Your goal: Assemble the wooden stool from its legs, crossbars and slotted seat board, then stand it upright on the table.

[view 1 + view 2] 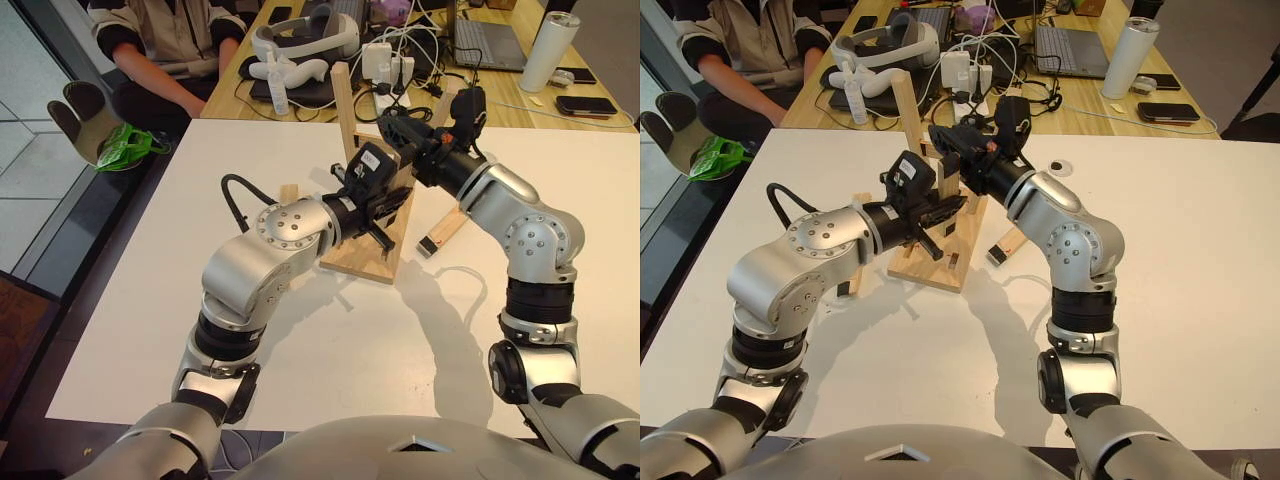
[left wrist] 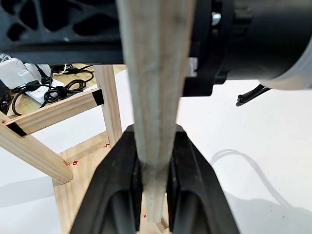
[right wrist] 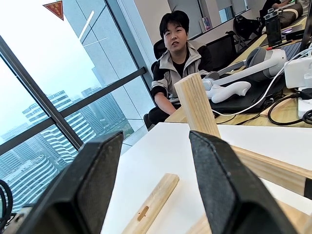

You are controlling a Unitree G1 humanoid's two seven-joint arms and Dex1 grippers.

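The slotted seat board (image 1: 352,263) lies flat on the white table (image 1: 300,350) with legs and a crossbar (image 2: 53,112) standing up from it. My left gripper (image 2: 155,195) is shut on one leg (image 2: 156,87) well above the board. A taller leg (image 1: 343,100) rises at the far side. My right gripper (image 3: 156,139) is open at the upper end of the frame, and the end of a leg (image 3: 195,102) shows beyond the gap between its fingers (image 3: 92,195). One loose wooden piece (image 1: 445,232) lies right of the board; another (image 3: 151,204) lies on the table to its left.
Behind the table a wooden desk (image 1: 520,100) holds a white headset (image 1: 305,40), chargers and cables (image 1: 385,60), a laptop (image 1: 485,40), a white tumbler (image 1: 550,50) and phones. A person sits at the far left. A chair with a green bag (image 1: 125,148) stands off the left edge.
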